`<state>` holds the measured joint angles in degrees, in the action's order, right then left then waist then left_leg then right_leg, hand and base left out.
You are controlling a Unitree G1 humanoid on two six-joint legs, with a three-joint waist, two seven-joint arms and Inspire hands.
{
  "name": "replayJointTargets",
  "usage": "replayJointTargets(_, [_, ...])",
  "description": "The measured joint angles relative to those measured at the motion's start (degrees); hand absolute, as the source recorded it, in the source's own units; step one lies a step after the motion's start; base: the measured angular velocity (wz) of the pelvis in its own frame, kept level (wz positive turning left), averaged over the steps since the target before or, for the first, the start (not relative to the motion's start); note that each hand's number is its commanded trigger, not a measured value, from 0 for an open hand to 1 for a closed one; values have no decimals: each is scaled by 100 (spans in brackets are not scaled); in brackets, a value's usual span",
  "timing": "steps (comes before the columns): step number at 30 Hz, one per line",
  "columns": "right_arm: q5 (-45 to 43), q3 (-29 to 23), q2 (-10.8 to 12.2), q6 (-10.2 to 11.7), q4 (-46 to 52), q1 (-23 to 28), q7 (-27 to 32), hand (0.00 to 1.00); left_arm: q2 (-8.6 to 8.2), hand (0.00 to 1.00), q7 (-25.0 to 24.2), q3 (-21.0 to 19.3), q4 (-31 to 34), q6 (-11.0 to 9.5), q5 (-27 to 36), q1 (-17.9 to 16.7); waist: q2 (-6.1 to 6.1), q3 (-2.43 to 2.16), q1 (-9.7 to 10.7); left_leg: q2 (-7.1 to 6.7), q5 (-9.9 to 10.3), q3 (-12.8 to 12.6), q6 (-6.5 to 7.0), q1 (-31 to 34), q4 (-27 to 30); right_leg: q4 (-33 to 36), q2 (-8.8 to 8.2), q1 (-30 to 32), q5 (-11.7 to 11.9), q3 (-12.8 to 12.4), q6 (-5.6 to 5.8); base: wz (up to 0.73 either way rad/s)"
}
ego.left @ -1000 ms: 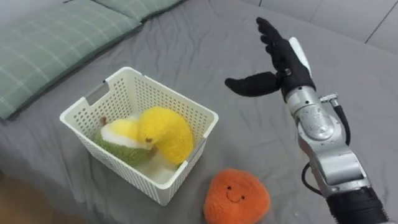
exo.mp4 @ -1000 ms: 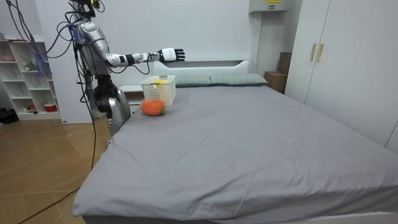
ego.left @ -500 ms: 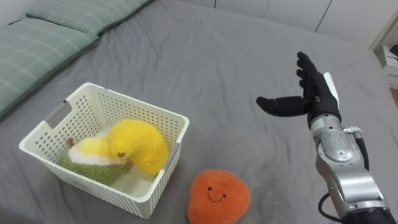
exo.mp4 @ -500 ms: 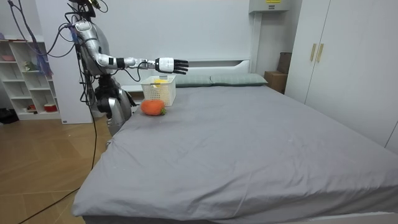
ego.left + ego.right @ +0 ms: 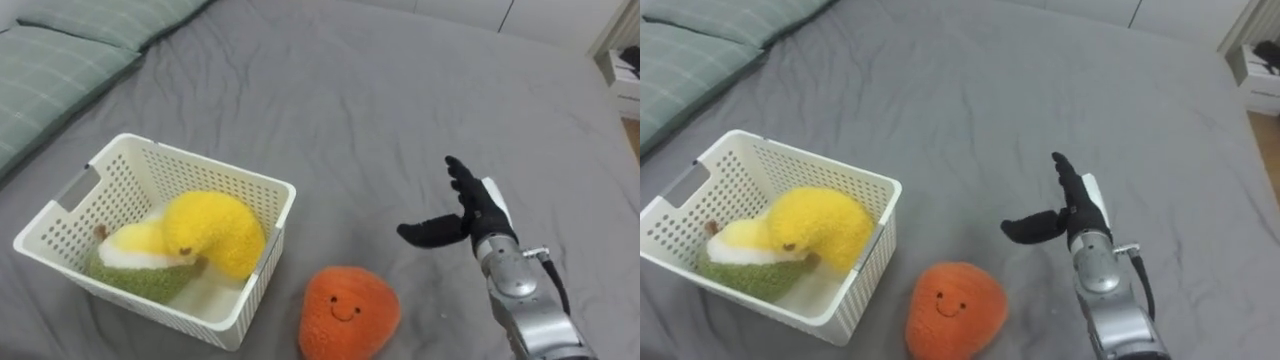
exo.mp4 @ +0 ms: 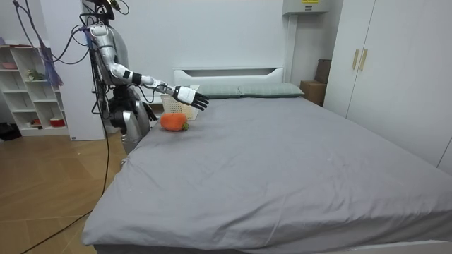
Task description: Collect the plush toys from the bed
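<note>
Bright, even light covers the grey bed (image 5: 330,110). Shadows are soft and faint: one lies just beside the orange plush toy (image 5: 347,312), another inside the white basket (image 5: 200,165).
</note>
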<state>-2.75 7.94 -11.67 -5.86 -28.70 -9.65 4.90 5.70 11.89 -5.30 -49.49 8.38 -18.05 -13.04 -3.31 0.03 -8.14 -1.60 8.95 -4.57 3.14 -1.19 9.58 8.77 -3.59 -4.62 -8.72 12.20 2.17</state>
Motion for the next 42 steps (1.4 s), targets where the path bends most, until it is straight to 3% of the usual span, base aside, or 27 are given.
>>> replayJointTargets(7, [-143, 241, 29, 4, -60, -34, -187, 0, 27, 0, 55, 216, -3, -64, 289, 1, -19, 2, -9, -2, -1, 4, 0, 93, -33, -12, -1, 105, 0, 76, 0, 0])
replayJointTargets(10, [-459, 510, 25, 35, -213, -38, -512, 0, 31, 0, 49, 219, -10, -214, 287, 17, -48, 10, -16, -8, -1, 45, 0, 164, -28, -15, -3, 159, 0, 115, 0, 3])
replayJointTargets(14, [-582, 696, 69, 19, -759, -5, -935, 0, 27, 0, 42, 220, -114, -254, 287, 16, -61, 25, -59, -15, -1, 100, 1, 189, -19, -15, -15, 162, 0, 231, 0, 6])
replayJointTargets(20, [-936, 880, 88, -130, -1235, -16, -1348, 0, 40, 0, 45, 236, -128, -130, 274, -51, -64, 42, -194, -21, -1, 213, -1, 264, 9, -18, -14, 164, 0, 380, 0, 9])
replayJointTargets(24, [-1015, 887, 102, -146, -1352, -17, -1590, 0, 78, 0, 51, 234, -384, -113, 217, -35, -131, 86, -325, -29, -3, 294, -5, 286, 54, -18, -16, 151, 0, 511, -1, 10])
replayJointTargets(31, [-1129, 896, 116, -204, -1397, -51, -2056, 0, 69, 0, 28, 292, -437, 25, 215, -52, -190, 97, -477, -34, -1, 379, -9, 351, 166, -16, -18, 109, -1, 560, -1, 8])
replayJointTargets(32, [-1130, 902, 136, -253, -1428, -52, -2122, 6, 76, 0, 22, 317, -437, 45, 214, -51, -190, 116, -491, -34, 9, 417, -15, 348, 170, -16, -16, 66, -1, 585, -2, 12])
replayJointTargets(33, [-1135, 902, 173, -292, -1517, -55, -2169, 35, 95, 0, -12, 339, -438, 53, 214, -57, -198, 116, -496, -34, 11, 436, -19, 345, 182, -18, -14, 63, -2, 596, -2, 11])
replayJointTargets(35, [-1133, 924, 201, -333, -1606, -55, -2270, 74, 124, 0, -56, 349, -438, 90, 214, -61, -220, 110, -509, -39, 16, 484, -26, 357, 206, -17, -12, 60, -2, 635, -3, 7])
replayJointTargets(36, [-1131, 969, 207, -373, -1650, -54, -2297, 85, 154, 0, -126, 356, -438, 120, 214, -78, -221, 111, -511, -39, 16, 489, -28, 360, 214, -17, -11, 53, -2, 647, -3, 5])
replayJointTargets(38, [-1133, 1053, 209, -434, -1687, -54, -2329, 98, 174, 0, -170, 360, -436, 163, 214, -84, -234, 102, -520, -39, 16, 489, -28, 360, 220, -16, -11, 48, -2, 646, -3, 0])
replayJointTargets(42, [-1353, 1095, 228, -524, -1645, -56, -2446, 100, 180, 0, -273, 375, -425, 255, 42, -100, -242, 96, -524, -43, 16, 490, -27, 358, 225, -14, -13, 45, -2, 647, -3, 0])
